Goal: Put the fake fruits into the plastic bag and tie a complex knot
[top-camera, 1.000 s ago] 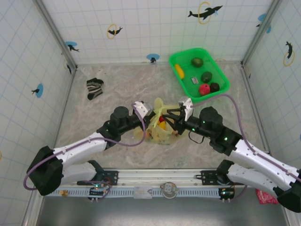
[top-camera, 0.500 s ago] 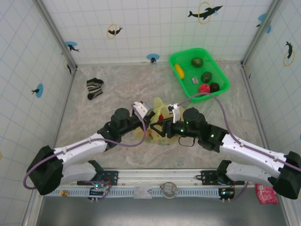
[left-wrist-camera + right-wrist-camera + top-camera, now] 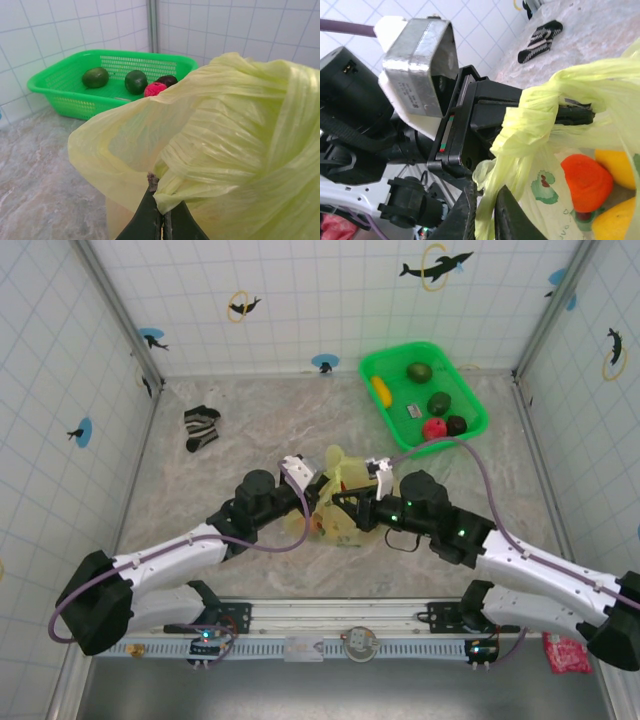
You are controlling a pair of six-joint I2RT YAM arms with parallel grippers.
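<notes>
Right now, nearest the arm bases, the left gripper (image 3: 162,220) is pinching a fold of the plastic bag (image 3: 235,140) with its fingers pressed fully together, likely anchoring one side so the film is standing taut for tying. Just beside it, the right gripper (image 3: 485,215) is clamping a twisted strand of the bag's handle. The pale-yellow strip is running up between its nearly closed fingers and draping over the left gripper's dark fingers. Holding the bag from both sides like this is probably setting up the tie. Inside the bag, some of the fake fruits (image 3: 585,182) (orange and yellow ones) are lying against the film. Farther back, the green basket (image 3: 70,102) is holding five more fruits, so the filling is looking unfinished. The striped sock (image 3: 201,427) is lying well apart at the far left. Compared with a second ago, the right arm is sitting closer in over the bag, having swung in from its right side, and its jaws are going from spread to gripping — the left arm is staying where it was
</notes>
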